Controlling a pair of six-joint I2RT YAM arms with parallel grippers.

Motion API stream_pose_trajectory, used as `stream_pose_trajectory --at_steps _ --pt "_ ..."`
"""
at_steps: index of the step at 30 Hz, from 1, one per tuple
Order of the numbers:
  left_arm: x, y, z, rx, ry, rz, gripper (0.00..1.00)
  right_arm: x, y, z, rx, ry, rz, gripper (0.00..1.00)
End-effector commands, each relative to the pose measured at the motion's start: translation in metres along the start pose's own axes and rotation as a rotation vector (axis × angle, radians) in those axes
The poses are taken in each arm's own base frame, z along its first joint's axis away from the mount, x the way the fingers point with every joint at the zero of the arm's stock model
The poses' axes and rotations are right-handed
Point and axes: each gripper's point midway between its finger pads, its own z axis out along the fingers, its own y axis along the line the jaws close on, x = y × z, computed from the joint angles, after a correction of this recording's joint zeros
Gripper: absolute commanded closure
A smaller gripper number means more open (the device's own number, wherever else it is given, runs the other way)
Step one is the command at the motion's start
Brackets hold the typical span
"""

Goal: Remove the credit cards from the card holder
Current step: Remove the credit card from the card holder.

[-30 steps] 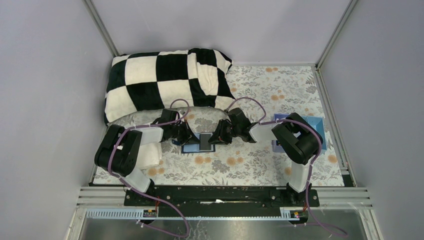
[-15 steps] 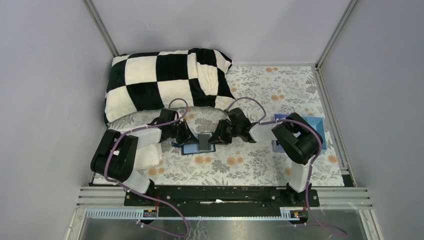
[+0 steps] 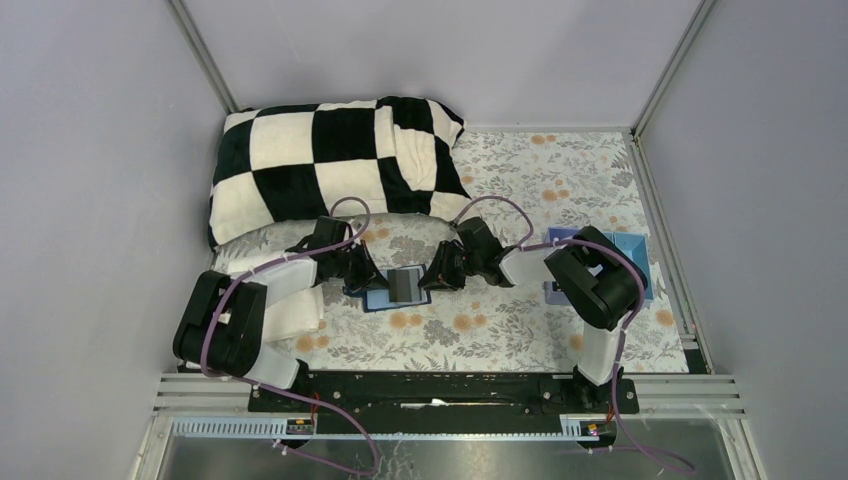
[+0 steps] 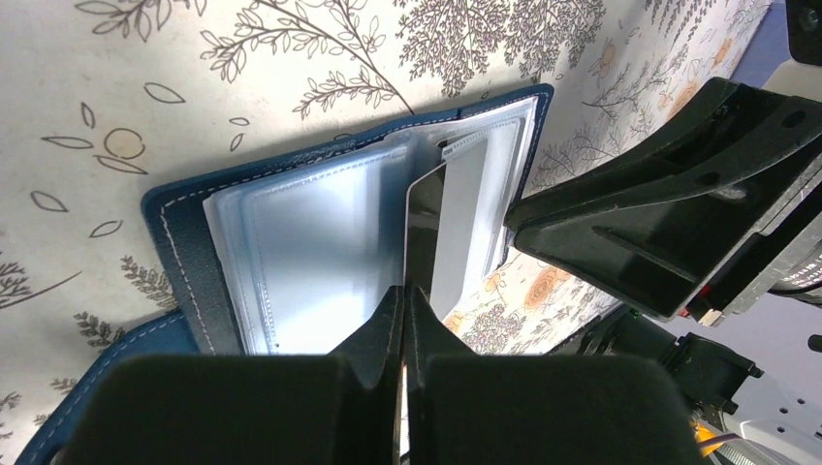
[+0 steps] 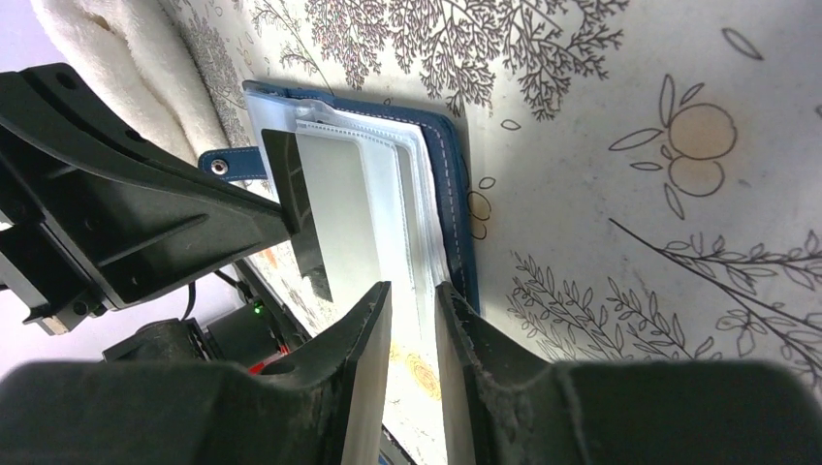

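Note:
The card holder (image 3: 385,298) lies open on the floral cloth between both grippers, navy outside (image 4: 179,247), with clear plastic sleeves (image 4: 320,252) inside and a closure tab (image 5: 228,165). A grey credit card (image 4: 458,218) stands partly out of a sleeve. My left gripper (image 4: 404,291) is shut on the card's near edge and sits just left of the holder (image 3: 376,281). My right gripper (image 5: 414,289) is at the holder's right edge (image 3: 428,280), its fingers closed narrowly around the edge of the sleeve stack (image 5: 412,223). Other cards cannot be made out.
A black-and-white checkered blanket (image 3: 330,165) is bunched at the back left. A white towel (image 3: 295,310) lies under the left arm. A light-blue compartment tray (image 3: 630,255) sits at the right, partly behind the right arm. Floral cloth (image 3: 520,320) covers the table.
The left arm has drawn back to the left, and the grey card has come slightly left with it. The right gripper has stayed at the holder's right edge.

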Motion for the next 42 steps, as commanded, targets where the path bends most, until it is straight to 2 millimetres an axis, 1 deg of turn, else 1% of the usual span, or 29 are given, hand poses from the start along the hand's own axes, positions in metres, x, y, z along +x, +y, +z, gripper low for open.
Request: stream_pose_trajectory --at_steps 1,4,9,13,17,21,25,28,34,37,42 --pt "-0.014 -0.010 -0.010 0.017 -0.054 0.037 1.00 -0.001 0.000 -0.009 0.009 -0.020 -0.021 0.69" --pt "-0.013 -0.013 -0.014 0.026 -0.055 0.046 1.00 -0.006 0.014 -0.016 -0.011 -0.038 -0.052 0.69" --pt "-0.015 -0.011 -0.022 -0.001 -0.069 0.064 1.00 -0.014 0.039 -0.024 -0.057 -0.056 -0.091 0.67" --pt "-0.016 -0.013 -0.024 0.009 -0.072 0.064 1.00 -0.016 0.057 -0.016 -0.087 -0.033 -0.116 0.66" --pt "-0.017 -0.016 -0.026 0.018 -0.071 0.070 1.00 -0.009 0.068 -0.003 -0.110 0.004 -0.126 0.65" --pt "-0.017 -0.018 -0.027 0.027 -0.064 0.085 1.00 0.001 0.063 0.012 -0.097 0.043 -0.112 0.66" --pt "-0.016 -0.021 -0.026 0.041 -0.056 0.085 1.00 0.006 0.044 0.022 -0.050 0.060 -0.079 0.66" --pt "-0.017 -0.026 -0.027 0.067 -0.055 0.089 1.00 0.010 0.034 0.027 -0.023 0.075 -0.066 0.68" --pt "-0.013 -0.046 -0.026 0.196 -0.028 0.088 1.00 0.012 0.028 0.030 -0.018 0.078 -0.046 0.69" --pt "-0.011 -0.047 -0.023 0.218 -0.016 0.076 1.00 0.014 0.027 0.031 -0.029 0.084 -0.031 0.69" --pt "-0.009 -0.044 -0.018 0.213 0.003 0.069 0.89 0.017 0.026 0.031 -0.040 0.091 -0.018 0.69"
